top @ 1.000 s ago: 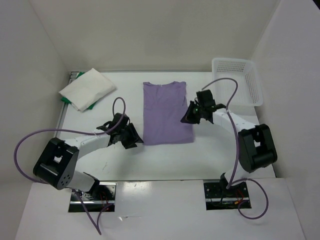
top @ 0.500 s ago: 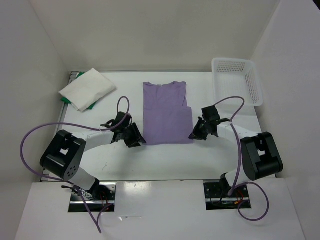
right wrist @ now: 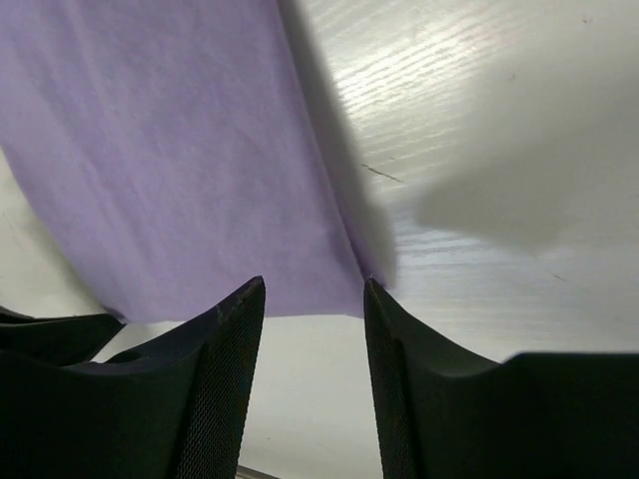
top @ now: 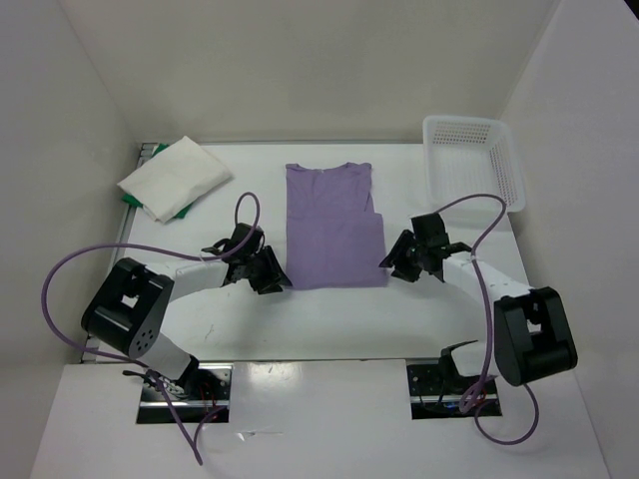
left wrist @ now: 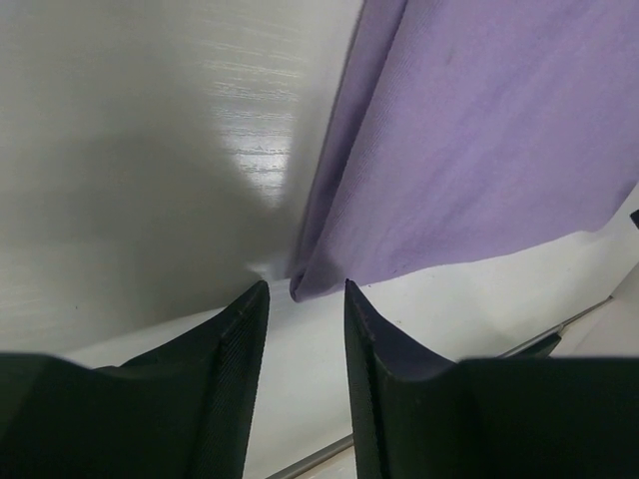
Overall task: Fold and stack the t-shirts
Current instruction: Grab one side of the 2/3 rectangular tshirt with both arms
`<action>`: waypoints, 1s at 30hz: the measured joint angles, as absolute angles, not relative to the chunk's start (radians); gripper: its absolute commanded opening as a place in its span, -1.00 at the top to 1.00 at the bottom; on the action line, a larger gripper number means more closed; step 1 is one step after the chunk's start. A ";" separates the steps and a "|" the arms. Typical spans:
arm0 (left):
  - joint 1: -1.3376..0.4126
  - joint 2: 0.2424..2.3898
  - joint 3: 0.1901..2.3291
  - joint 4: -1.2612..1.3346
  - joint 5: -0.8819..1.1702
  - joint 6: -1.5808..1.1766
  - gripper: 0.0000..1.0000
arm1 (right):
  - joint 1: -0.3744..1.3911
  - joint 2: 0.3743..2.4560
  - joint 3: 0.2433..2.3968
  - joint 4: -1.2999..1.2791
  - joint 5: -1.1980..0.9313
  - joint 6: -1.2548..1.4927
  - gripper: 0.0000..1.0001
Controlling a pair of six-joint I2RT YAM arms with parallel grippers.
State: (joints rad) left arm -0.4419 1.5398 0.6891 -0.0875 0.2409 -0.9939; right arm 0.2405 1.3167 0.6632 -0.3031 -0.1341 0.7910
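White table (top: 329,319) within plain white walls (top: 300,70), pale lavender cloth t-shirt (top: 329,225) flat mid-table, left end effector (left wrist: 305,289) and right end effector (right wrist: 313,284) spread at its near corners.

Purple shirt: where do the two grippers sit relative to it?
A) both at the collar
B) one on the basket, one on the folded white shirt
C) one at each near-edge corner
C: the left gripper and the right gripper each face a near corner of the purple shirt, jaws open.

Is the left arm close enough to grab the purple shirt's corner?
Probably yes. The left gripper has its jaws apart right at the near corner of the purple shirt, which lies flat on the table, and that corner sits between them.
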 measured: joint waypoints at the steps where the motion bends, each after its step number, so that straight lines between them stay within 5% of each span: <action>1: -0.442 1.542 0.689 -0.085 0.242 -0.994 0.16 | 0.237 1.322 0.657 -0.300 -0.136 0.792 0.00; 10: -0.442 1.549 0.689 -0.080 0.241 -0.993 0.29 | 0.236 1.413 0.612 -0.256 -0.192 0.803 0.18; 15: -0.442 1.553 0.689 -0.081 0.235 -0.992 0.52 | 0.234 1.456 0.612 -0.212 -0.230 0.809 0.72; 18: -0.442 1.555 0.689 -0.080 0.231 -0.993 0.87 | 0.234 1.468 0.612 -0.197 -0.244 0.812 0.91; 30: -0.441 1.400 0.613 -0.164 0.214 -0.988 1.00 | 0.375 1.283 0.547 -0.302 -0.241 0.878 1.00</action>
